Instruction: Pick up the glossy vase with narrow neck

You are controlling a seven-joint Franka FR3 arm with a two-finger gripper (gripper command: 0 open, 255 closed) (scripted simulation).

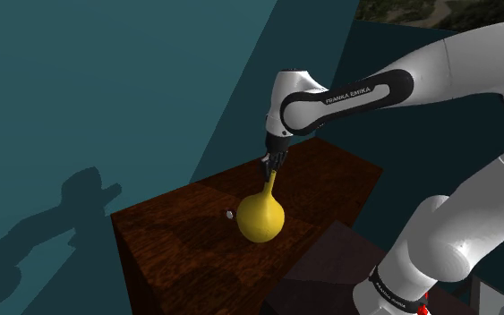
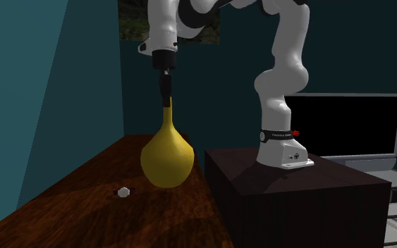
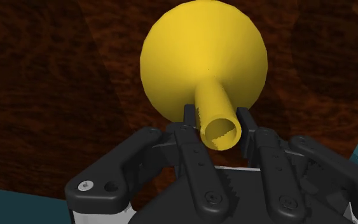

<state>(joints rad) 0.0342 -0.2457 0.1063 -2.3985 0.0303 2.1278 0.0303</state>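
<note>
Yellow vase (image 1: 260, 215) w/ round belly & thin neck, over dark wood table (image 1: 174, 246) (can't tell if touching), black gripper (image 1: 271, 167) fingers squeezing neck top, tiny white thing (image 2: 123, 191) nearby.

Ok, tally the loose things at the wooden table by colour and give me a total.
Yellow: 1, the vase, its neck clasped in the tool
White: 1, a small object beside the vase
Total: 2
</note>
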